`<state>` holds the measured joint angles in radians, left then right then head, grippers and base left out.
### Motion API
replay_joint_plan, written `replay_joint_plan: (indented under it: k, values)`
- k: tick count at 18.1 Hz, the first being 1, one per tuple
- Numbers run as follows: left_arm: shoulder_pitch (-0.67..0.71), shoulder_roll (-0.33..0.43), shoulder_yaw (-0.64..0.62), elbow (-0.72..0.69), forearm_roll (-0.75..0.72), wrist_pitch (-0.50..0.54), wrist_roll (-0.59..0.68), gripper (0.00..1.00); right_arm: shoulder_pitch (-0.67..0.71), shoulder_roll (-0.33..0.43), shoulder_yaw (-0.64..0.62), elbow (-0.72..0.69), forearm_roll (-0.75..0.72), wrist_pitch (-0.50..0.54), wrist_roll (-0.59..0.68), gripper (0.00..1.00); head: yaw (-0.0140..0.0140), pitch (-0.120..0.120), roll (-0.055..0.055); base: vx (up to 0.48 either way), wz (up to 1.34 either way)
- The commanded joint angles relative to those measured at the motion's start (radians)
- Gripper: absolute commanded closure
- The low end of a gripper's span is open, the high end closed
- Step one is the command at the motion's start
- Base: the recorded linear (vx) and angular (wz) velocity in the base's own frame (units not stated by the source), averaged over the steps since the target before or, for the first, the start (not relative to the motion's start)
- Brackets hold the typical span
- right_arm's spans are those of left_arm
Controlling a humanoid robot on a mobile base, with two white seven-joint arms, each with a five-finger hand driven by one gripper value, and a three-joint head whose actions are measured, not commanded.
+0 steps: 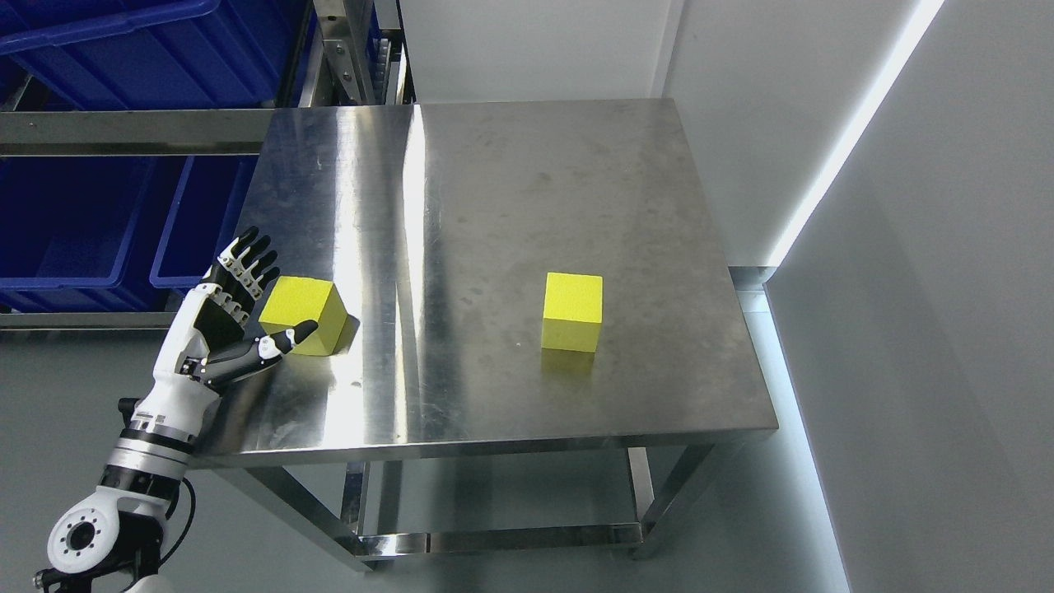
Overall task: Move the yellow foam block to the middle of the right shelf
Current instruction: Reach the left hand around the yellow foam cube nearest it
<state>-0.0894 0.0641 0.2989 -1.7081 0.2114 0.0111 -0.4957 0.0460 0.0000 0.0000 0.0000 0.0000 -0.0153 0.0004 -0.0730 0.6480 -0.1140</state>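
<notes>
Sitting just past my left hand is a yellow foam cube on the steel table, fingers spread wide, gripping nothing.

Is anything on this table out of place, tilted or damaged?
Nothing is damaged or spilled. One oddity: there are two yellow foam blocks. The left block sits turned, near the table edge beside the open left hand; the right block sits straighter.

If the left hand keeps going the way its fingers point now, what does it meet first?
Probably nothing on the table: the left hand points up-right past the near yellow block, which sits by its palm, over the steel table. Depth is unclear.
</notes>
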Motion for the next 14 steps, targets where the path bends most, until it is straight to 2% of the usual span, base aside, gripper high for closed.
replay_joint_plan:
  k: [1,8,14]
  values:
    - [-0.042,0.008,-0.014,0.015,-0.004,0.02,-0.003,0.0,0.0,-0.017,-0.006,-0.017,0.003,0.0,0.0,0.0,0.0,0.0,0.0,0.0,0.0]
    - [-0.081,0.005,-0.021,0.077,-0.087,0.069,-0.004,0.0,0.0,-0.017,-0.006,-0.017,0.003,0.0,0.0,0.0,0.0,0.0,0.0,0.0,0.0]
    - [-0.099,0.008,-0.081,0.128,-0.089,0.11,-0.004,0.0,0.0,-0.017,-0.008,-0.017,0.003,0.0,0.0,0.0,0.0,0.0,0.0,0.0,0.0]
